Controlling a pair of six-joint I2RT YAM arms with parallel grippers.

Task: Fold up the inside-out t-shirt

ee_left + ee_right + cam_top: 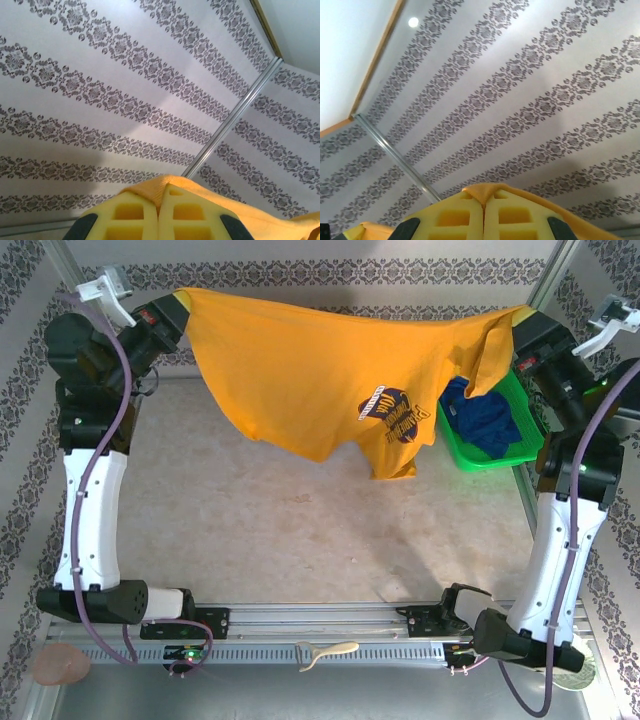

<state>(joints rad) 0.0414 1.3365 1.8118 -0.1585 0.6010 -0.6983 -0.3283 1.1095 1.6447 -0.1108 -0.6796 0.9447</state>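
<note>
- From above, the whole t-shirt [300, 370] and its purple print [395, 415] are seen, plus a blue cloth [488, 422] in a green bin [462, 457] at the table's [250, 530] right edge.
- Up close, yellow pads [145, 199] are seen pinched on a shirt fold.
- The orange-yellow shirt is stretched wide and wrinkly above the far edge.
- It is gripped by the left claw [178, 308] at the far left corner and by the right claw [520, 320] at the far right.

The t-shirt [300, 370] is glowing orange-yellow, carrying a dark purple and orange print [395, 412]. By the mottled beige table's [250, 530] right edge, a bright green basket [500, 458] is holding a dark blue garment [487, 420]. The walls [100, 100] are wearing grey floral stripes on white. The pads [127, 215] of the left gripper [158, 210] are showing yellow.
</note>
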